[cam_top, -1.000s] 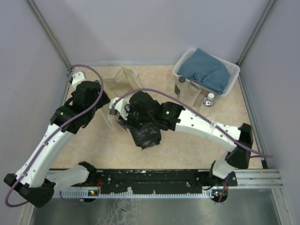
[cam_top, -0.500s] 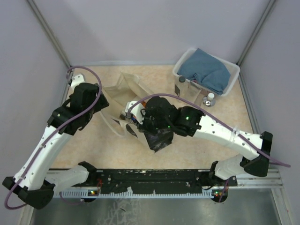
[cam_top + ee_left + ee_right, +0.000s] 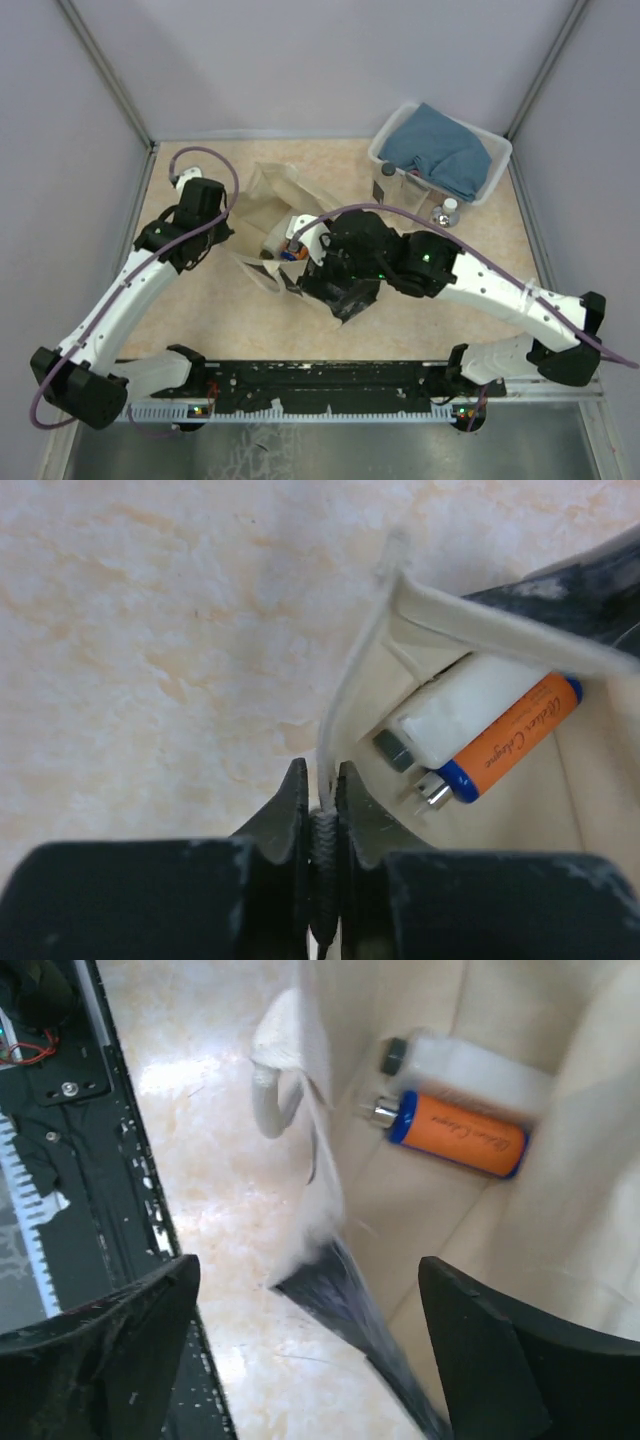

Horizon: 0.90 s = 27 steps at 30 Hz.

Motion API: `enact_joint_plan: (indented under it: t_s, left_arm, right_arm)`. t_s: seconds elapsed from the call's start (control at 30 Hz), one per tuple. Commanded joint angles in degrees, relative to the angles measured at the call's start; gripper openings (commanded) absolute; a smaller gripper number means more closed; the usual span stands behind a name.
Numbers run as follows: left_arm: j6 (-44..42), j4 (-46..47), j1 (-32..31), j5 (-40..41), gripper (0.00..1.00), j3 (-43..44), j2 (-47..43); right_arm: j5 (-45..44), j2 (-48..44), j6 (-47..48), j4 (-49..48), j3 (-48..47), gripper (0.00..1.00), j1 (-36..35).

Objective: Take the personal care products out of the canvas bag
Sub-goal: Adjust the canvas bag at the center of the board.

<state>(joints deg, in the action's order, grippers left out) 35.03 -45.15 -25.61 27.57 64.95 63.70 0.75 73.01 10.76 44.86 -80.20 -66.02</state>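
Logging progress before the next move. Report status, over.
Left gripper shut on canvas bag rim. Right gripper open, facing bag mouth. White bottle and orange bottle inside, side by side. Nothing covers them.

From above, the right arm (image 3: 470,285) covers the right part of the canvas bag (image 3: 270,195), so the bottles (image 3: 283,248) inside show only as a sliver of white and orange (nothing more can be made out). At the left wrist, the bag's folded rim hides the far end of the white bottle (image 3: 455,715), the orange bottle (image 3: 510,735) bears softly blurred script, and the bag runs off the right edge. The right gripper (image 3: 308,1265) appears as two dark, blurred fingers (image 3: 110,1350) cut by the bottom edge. By the basket (image 3: 378,153), the small bottle (image 3: 447,212) has a label too tiny to read
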Motion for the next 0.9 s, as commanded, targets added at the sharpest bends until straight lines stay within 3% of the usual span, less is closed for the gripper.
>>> enact_joint_plan:
  t_s: [0.0, 0.23, 0.43, 0.63, 0.73, 0.87]
  left_arm:
    - [-0.03, 6.5, 1.35, -10.06, 0.0, -1.4, 3.44]
    - [2.36, 7.83, 1.39, -16.75, 0.0, -6.49, 2.93]
    - [3.63, 8.85, 1.36, -19.97, 0.0, -8.08, -1.45]
    - [3.74, 7.59, 1.36, -19.69, 0.0, -7.31, -5.94]
    - [3.69, 7.31, 1.35, -18.82, 0.0, -7.56, -7.99]
    - [3.77, 7.07, 1.38, -18.86, 0.0, -9.14, -8.93]
  right_arm:
    - [-5.14, -7.36, -1.6, -3.13, -0.7, 0.98, -0.69]
    - [-3.18, -7.08, -1.62, -21.33, -2.13, 0.99, -0.7]
    - [-1.09, 9.2, 1.9, -24.02, -10.09, 0.96, -0.07]
    - [1.94, 25.01, 0.48, -31.32, -12.45, 0.97, 6.34]
    - [-1.18, 29.23, -2.46, -33.69, -11.04, 0.97, 8.86]
    - [-4.91, 27.02, -6.31, -37.81, -2.41, 0.97, 10.55]
